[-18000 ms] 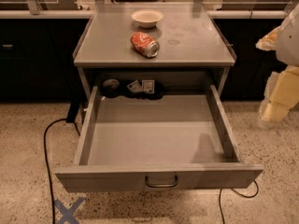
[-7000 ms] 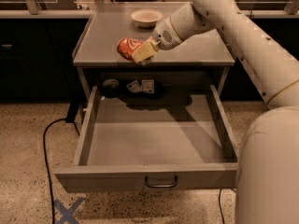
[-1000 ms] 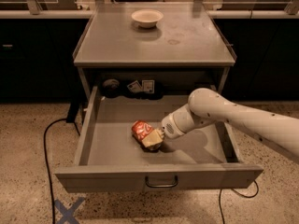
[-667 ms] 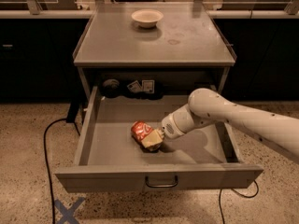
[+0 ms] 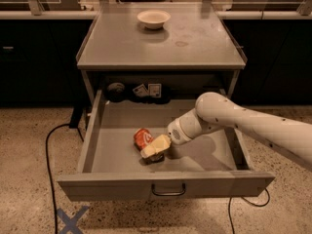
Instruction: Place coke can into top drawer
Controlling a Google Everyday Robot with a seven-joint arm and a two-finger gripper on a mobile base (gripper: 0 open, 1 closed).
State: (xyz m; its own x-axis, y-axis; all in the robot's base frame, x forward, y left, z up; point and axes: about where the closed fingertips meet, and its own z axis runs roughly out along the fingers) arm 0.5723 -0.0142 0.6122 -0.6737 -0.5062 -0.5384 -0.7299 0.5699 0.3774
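Observation:
The coke can (image 5: 143, 137), red with white lettering, lies low inside the open top drawer (image 5: 117, 152), left of its middle, at or just above the floor. My gripper (image 5: 155, 149) reaches in from the right and is open at the can's near right side, with a cream fingertip (image 5: 157, 144) across it. The white arm (image 5: 229, 118) crosses over the drawer's right half. The drawer's grey front panel with its dark handle (image 5: 168, 191) faces the camera.
A white bowl (image 5: 153, 18) stands at the back of the cabinet top (image 5: 195, 43). Small items (image 5: 146, 90) lie in the recess behind the drawer. A black cable (image 5: 48, 165) runs over the speckled floor at the left, and a blue X (image 5: 72, 220) marks the floor.
The can went from the cabinet top, gripped and carried, down into the drawer. Over the last second the gripper and can have shifted slightly.

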